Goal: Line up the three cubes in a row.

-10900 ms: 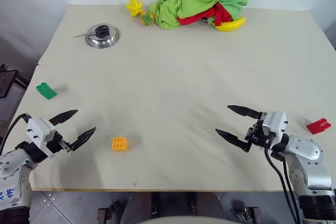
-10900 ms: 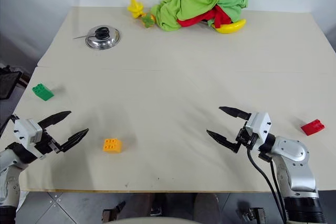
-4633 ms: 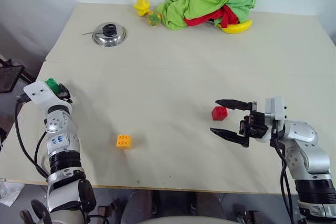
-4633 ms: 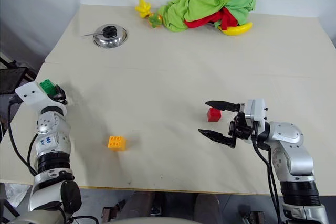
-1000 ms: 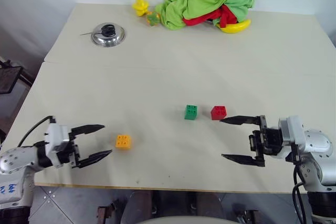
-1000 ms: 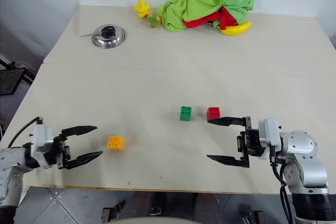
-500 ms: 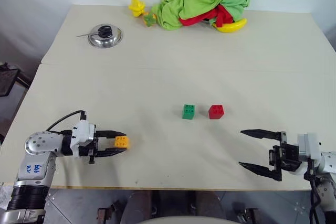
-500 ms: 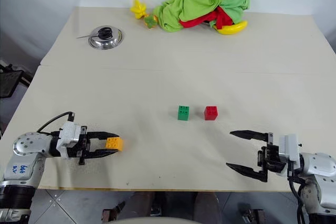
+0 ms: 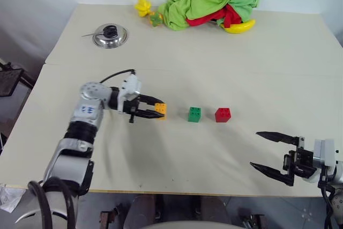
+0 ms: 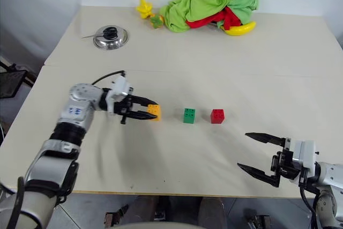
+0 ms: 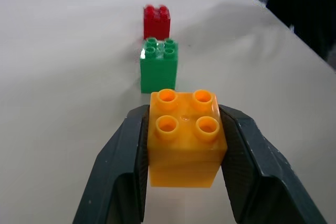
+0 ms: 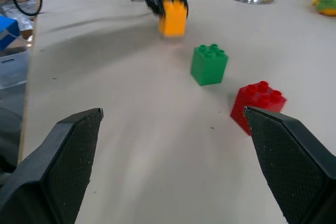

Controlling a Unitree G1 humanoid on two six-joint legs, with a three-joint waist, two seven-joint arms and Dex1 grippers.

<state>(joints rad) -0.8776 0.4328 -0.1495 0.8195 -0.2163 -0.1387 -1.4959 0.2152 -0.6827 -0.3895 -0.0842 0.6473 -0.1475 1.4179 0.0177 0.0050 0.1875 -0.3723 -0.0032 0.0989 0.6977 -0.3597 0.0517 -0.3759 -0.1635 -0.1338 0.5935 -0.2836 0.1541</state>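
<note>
My left gripper (image 9: pixel 158 110) is shut on the orange-yellow cube (image 9: pixel 161 110), studs up, and holds it just left of the green cube (image 9: pixel 194 114). The red cube (image 9: pixel 222 115) stands a short gap to the right of the green one. In the left wrist view the orange-yellow cube (image 11: pixel 185 136) sits between the two fingers, with the green cube (image 11: pixel 159 65) and the red cube (image 11: pixel 157 20) in line beyond it. My right gripper (image 9: pixel 272 153) hangs open near the table's front right edge, away from the cubes, with nothing between its fingers.
A pile of green and red cloth (image 9: pixel 214 1) with a yellow banana-shaped toy (image 9: pixel 239 25) lies at the back. Small yellow and green toys (image 9: pixel 147 10) lie beside it, and a metal lid (image 9: pixel 110 35) sits at the back left.
My left gripper closed on the orange-yellow cube and carried it right and away from the front edge, up beside the green cube. The right gripper drew back toward the front right corner, still open.
</note>
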